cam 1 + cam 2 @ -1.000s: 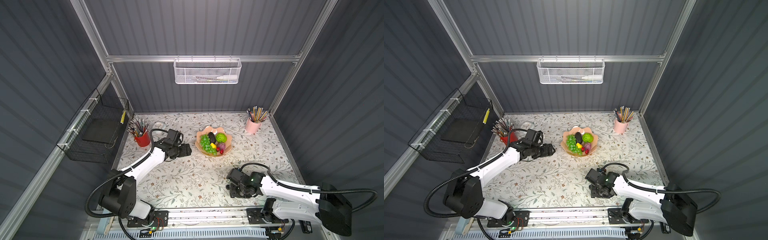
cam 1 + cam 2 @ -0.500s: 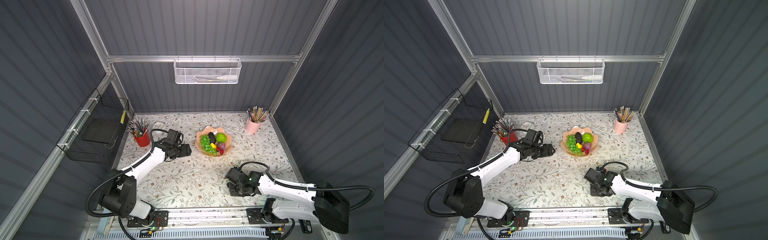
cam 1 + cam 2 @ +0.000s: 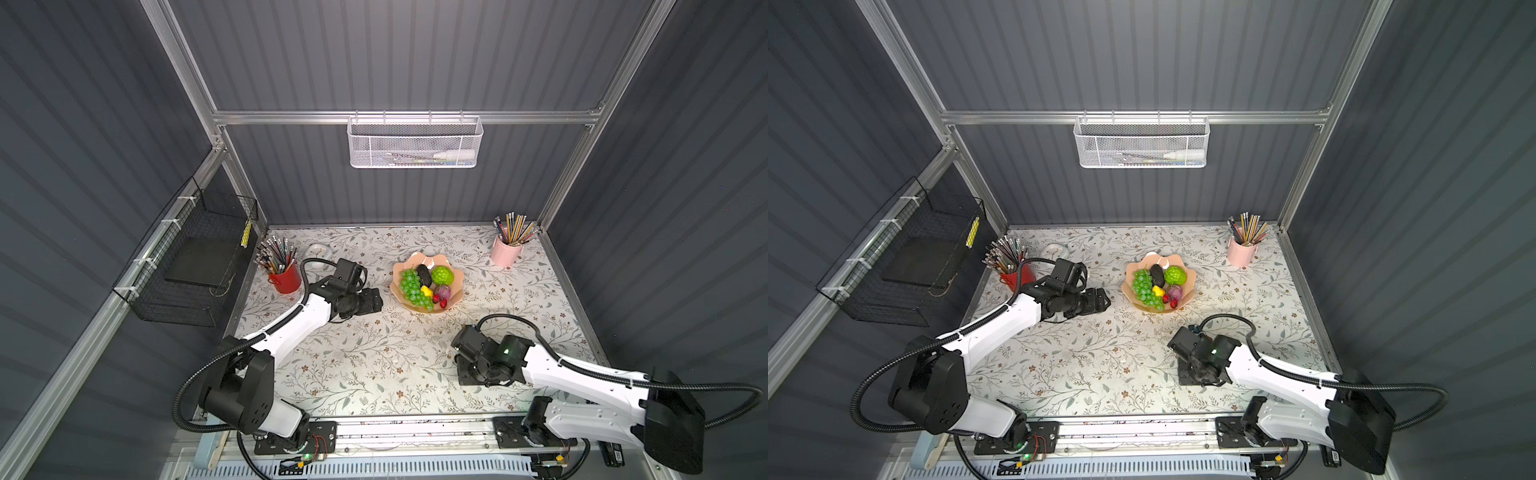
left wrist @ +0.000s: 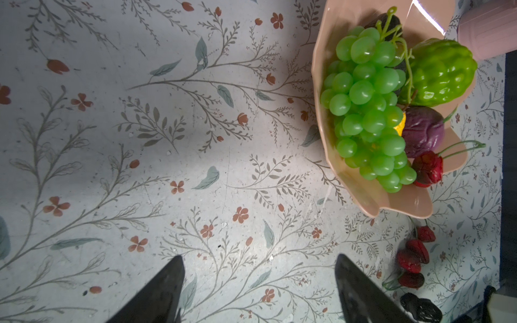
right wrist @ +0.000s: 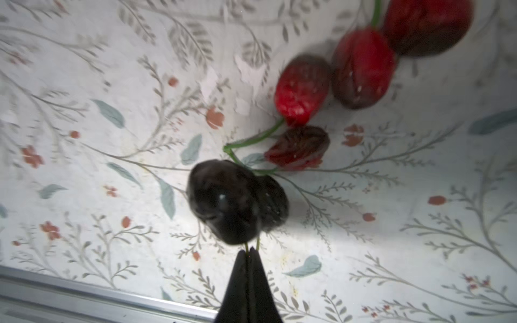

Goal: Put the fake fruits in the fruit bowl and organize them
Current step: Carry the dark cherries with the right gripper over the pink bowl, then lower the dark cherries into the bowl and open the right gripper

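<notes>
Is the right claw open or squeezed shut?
Shut. In the right wrist view the right claw has its tips pressed together, pinching the thin green stems of the dark cherries.

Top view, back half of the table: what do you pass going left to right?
red pencil cup → small white round object → left gripper, open → fruit bowl → pink pencil cup
</notes>
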{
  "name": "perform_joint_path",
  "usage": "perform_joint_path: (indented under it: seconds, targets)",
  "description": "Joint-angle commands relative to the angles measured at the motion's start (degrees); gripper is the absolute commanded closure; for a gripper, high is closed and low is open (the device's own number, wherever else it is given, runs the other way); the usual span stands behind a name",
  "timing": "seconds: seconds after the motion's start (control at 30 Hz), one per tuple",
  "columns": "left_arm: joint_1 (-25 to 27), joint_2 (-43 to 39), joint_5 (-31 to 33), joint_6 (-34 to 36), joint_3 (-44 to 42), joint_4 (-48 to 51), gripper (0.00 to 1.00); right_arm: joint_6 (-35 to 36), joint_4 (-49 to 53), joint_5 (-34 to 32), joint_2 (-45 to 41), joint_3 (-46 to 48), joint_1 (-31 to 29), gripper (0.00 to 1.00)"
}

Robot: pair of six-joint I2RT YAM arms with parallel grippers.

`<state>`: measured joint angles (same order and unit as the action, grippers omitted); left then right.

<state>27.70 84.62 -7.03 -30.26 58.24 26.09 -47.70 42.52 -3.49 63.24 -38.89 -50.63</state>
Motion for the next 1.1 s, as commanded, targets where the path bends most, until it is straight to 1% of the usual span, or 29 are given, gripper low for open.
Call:
perform_joint_path:
  seconds: [0.0,0.07,0.17,0.3,0.43,0.63,0.87,1.0,1.07]
  targets:
    - [0.0,-0.4,0.4,0.0,-0.1,0.8,0.15,6.3,4.0,-0.4,-1.2,-5.1,4.2,1.0]
    - [0.0,-0.6,0.6,-0.1,-0.4,1.0,0.15,10.4,4.1,0.8,0.3,-8.5,7.9,1.0]
    - [0.0,-1.1,0.7,-0.2,-0.8,1.0,0.15,16.3,2.2,3.0,5.3,-14.3,13.0,1.0]
    - [0.0,-2.1,0.4,-1.1,-1.9,0.4,0.15,21.7,-1.7,9.5,14.5,-22.3,18.8,1.0]
    - [0.0,-3.6,-0.5,-2.3,-3.6,-0.5,0.15,25.3,-2.4,11.9,23.5,-30.8,20.0,1.0]
    - [0.0,-5.7,0.4,-2.1,-4.1,0.4,0.15,28.6,0.2,13.1,33.1,-39.9,20.9,1.0]
    - [0.0,-6.1,1.0,-1.9,-4.3,0.4,0.15,31.2,2.7,10.0,38.3,-43.2,21.8,1.0]
    - [0.0,-5.5,0.7,-1.8,-3.6,0.3,0.15,32.6,4.4,7.5,39.5,-43.8,21.8,1.0]
    - [0.0,-5.3,0.6,-1.8,-3.3,0.2,0.15,33.1,4.7,7.7,39.9,-43.6,21.8,1.0]
